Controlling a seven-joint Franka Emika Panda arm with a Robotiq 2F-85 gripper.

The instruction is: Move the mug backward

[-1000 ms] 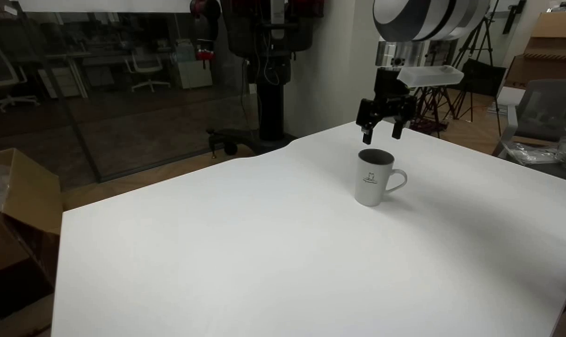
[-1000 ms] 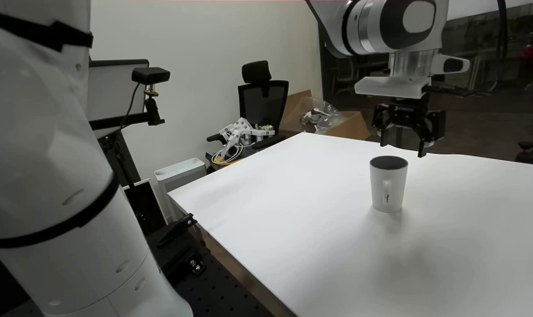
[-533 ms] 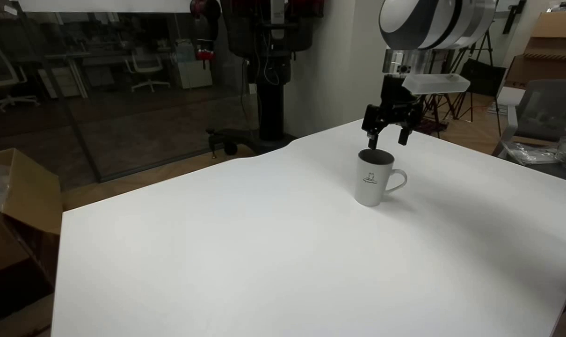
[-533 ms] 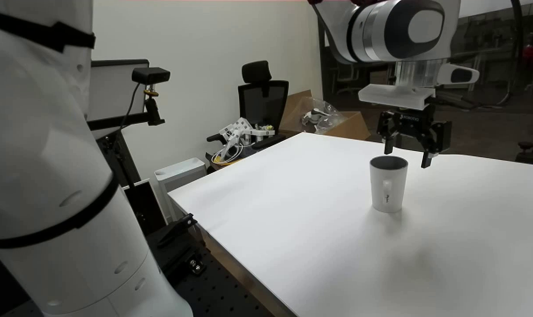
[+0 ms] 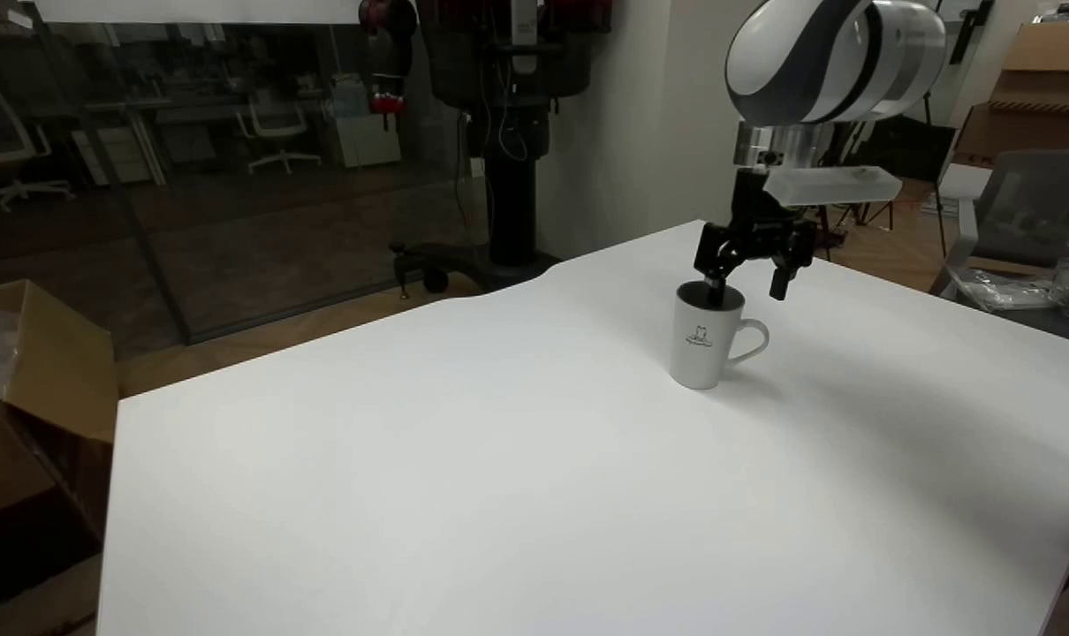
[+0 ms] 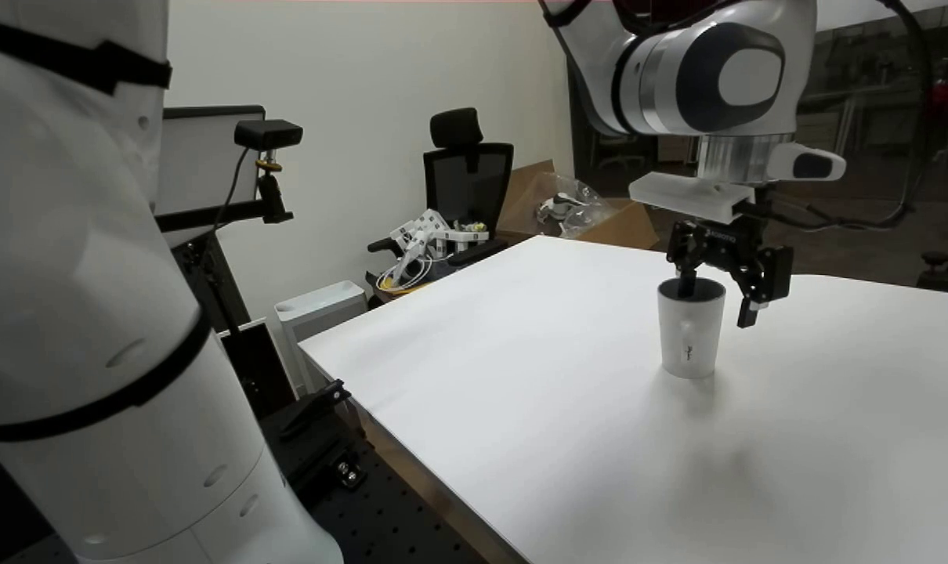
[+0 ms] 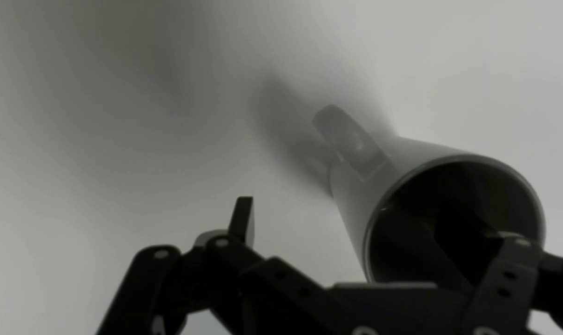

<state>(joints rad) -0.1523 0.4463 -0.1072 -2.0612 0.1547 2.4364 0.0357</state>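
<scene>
The white mug (image 5: 701, 349) stands upright on the white table (image 5: 411, 477). It also shows in an exterior view (image 6: 689, 341) and in the wrist view (image 7: 363, 190). Its loop handle points right in an exterior view (image 5: 755, 340) and up-left in the wrist view (image 7: 351, 139). My gripper (image 5: 747, 298) is open above the mug, also seen in an exterior view (image 6: 716, 309) and the wrist view (image 7: 346, 211). One finger reaches down into the dark interior; its tip is hard to make out there. The other finger is outside, apart from the wall.
Cardboard boxes stand beyond the table, one open at the left (image 5: 57, 362) and one in an exterior view (image 6: 623, 223). Chairs (image 5: 1029, 203) stand around it, one with white parts (image 6: 435, 235). The arm's base (image 6: 168, 470) stands beside the table's near edge (image 6: 411, 442).
My gripper has moved down, and rightward in one exterior image, from above the mug until one finger is inside the rim. The mug has not moved. The gripper has stayed open.
</scene>
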